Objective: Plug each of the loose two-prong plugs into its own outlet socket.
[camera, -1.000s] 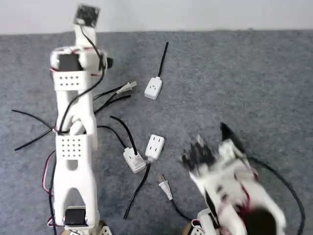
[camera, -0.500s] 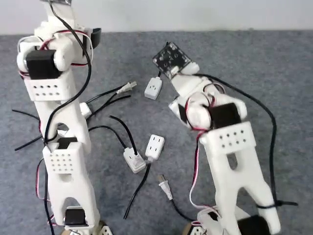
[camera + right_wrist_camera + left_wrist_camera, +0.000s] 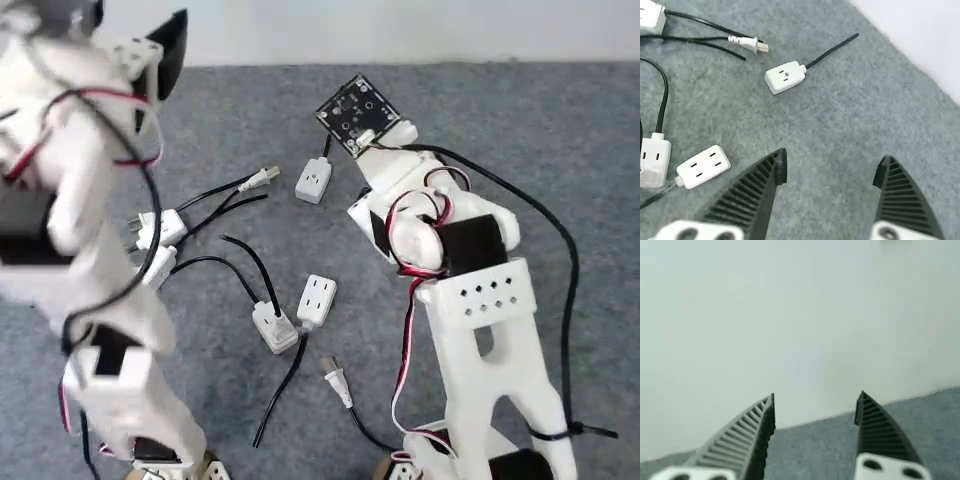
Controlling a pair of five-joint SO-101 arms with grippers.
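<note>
Open room: I see bare grey counter (image 3: 560,150) across right half of high view, white wall along top edge. Cords and sockets crowd centre-left. Left gripper (image 3: 815,399) faces wall, jaws released. Right gripper (image 3: 832,156) jaws released, above bare counter. Single socket (image 3: 313,181) upper centre, cord running up-frame. Loose plug (image 3: 262,178) just left of it, prongs toward it, near-horizontal. Second plug (image 3: 337,382) lower centre, diagonal, prongs up-left. Double socket (image 3: 317,300) centre, beside corded block (image 3: 273,327).
</note>
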